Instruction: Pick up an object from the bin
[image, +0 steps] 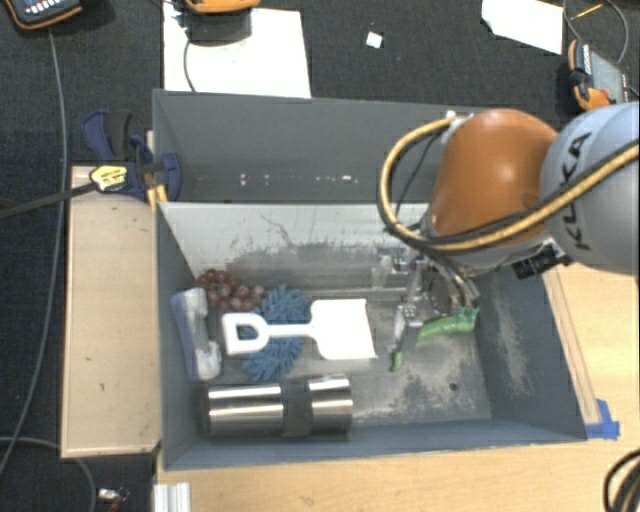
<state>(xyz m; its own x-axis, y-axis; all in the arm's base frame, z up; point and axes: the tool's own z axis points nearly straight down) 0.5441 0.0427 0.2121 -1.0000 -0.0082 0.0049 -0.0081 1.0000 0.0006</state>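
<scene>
My pincer (412, 328) hangs with its bright green fingertips at the bin's (520, 405) right side; spread or pinching, I cannot tell.

The light is even and rather soft, and it comes from above. The bin (300, 150) has a darker far wall and a paler floor. Bright glare streaks lie on the metal cylinder (240, 408); the white scoop (335, 330) looks nearly washed out; the orange cover (490, 170) has a dull sheen.
</scene>
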